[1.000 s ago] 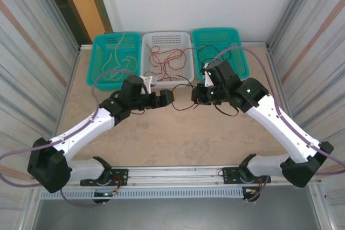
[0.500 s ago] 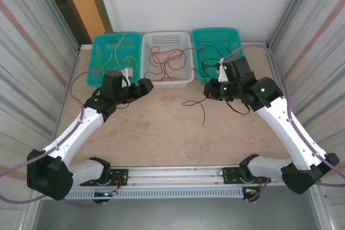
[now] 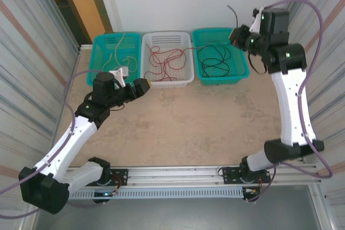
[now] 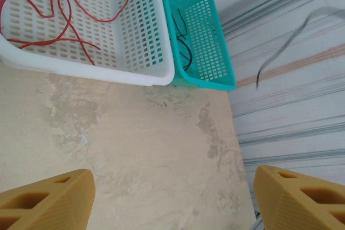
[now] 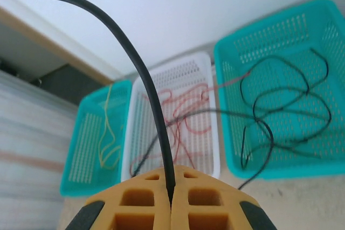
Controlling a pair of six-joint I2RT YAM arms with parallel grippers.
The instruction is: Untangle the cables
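**One Black Cable Held Up High**

The worktop (image 3: 178,127) has three baskets at 12 o'clock. Red cables (image 3: 161,56) lie in the white basket (image 3: 166,34). Yellow cables (image 5: 109,117) lie in the left teal basket (image 3: 102,40). Black cables (image 3: 211,60) lie in the right teal basket (image 3: 223,81). The left end effector (image 3: 144,85), at 10 o'clock, has its fingers wide apart (nothing between them). The right end effector (image 5: 171,184), at 1 o'clock, is squeezed on one black cable (image 5: 141,63).

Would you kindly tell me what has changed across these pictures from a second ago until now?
The right gripper, shut on a black cable, rose from the table's middle to high above the right teal basket, lifting the cable off the table. The left gripper drew back leftward, open and empty. The white basket, left teal basket, red cables and yellow cables stayed put.
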